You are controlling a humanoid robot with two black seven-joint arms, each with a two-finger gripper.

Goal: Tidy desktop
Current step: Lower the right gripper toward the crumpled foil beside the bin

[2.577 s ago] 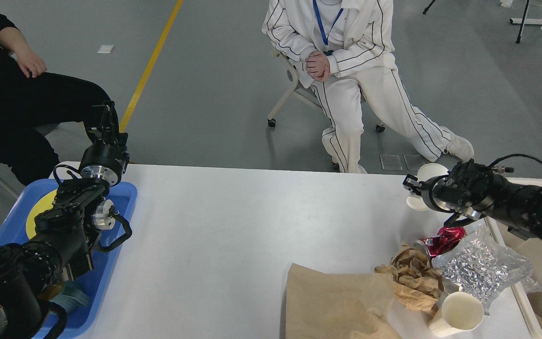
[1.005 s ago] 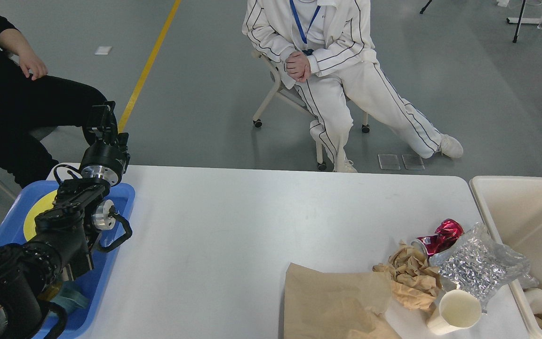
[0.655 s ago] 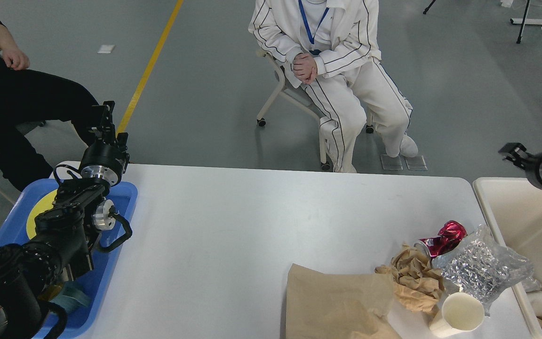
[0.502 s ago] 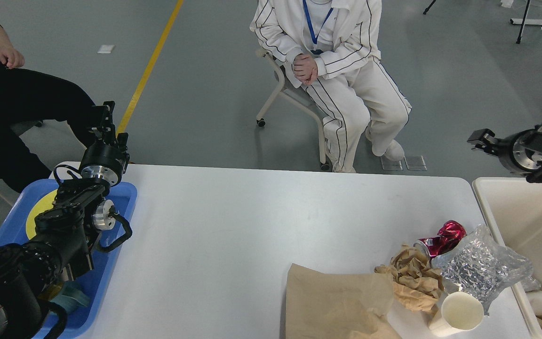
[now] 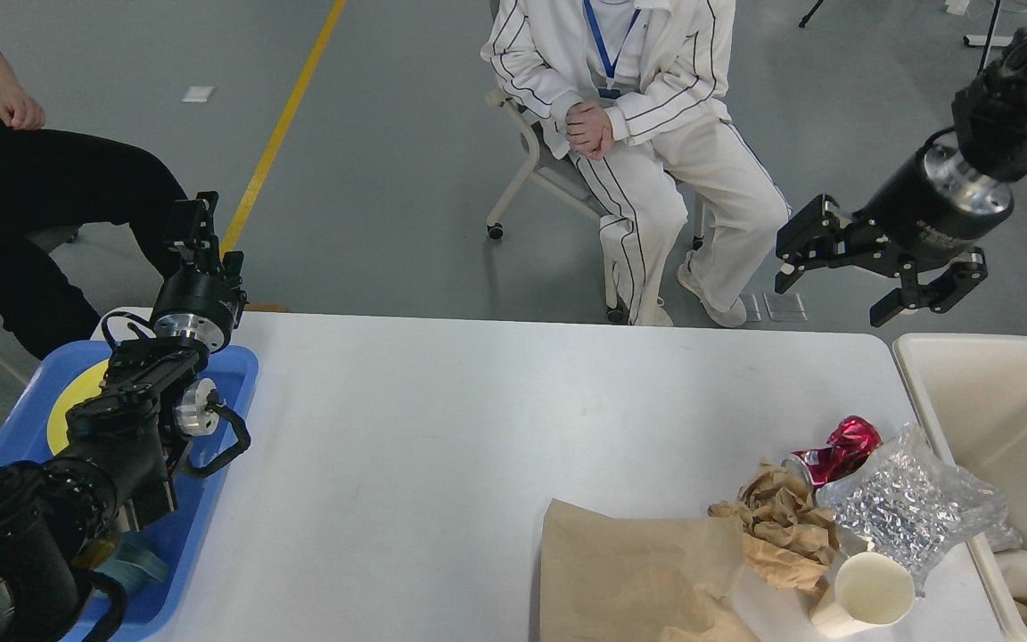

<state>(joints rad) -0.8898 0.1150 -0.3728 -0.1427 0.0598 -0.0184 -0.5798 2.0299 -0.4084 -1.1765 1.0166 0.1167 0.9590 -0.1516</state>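
The white desktop (image 5: 442,419) fills the middle of the head view. At its near right lie a crushed red can (image 5: 836,448), crumpled brown paper (image 5: 781,526), a flat brown paper bag (image 5: 638,571), a clear plastic bag (image 5: 915,508) and a white paper cup (image 5: 870,593). My right gripper (image 5: 827,301) hangs open and empty, high above the desktop's far right corner. My left gripper (image 5: 195,227) points level past the far left corner, above the blue tray (image 5: 233,370). Its dark fingers stand apart.
A beige bin (image 5: 995,401) stands against the desktop's right edge with a white cup (image 5: 1017,571) in it. The blue tray holds a yellow plate (image 5: 63,419). A person in white (image 5: 647,107) sits beyond the far edge, and a person in black (image 5: 50,187) sits at the far left.
My right gripper, which held a white cup over the right edge 2.6 s ago, now stands open and empty. It has risen and swung left from the bin. The left arm is still.
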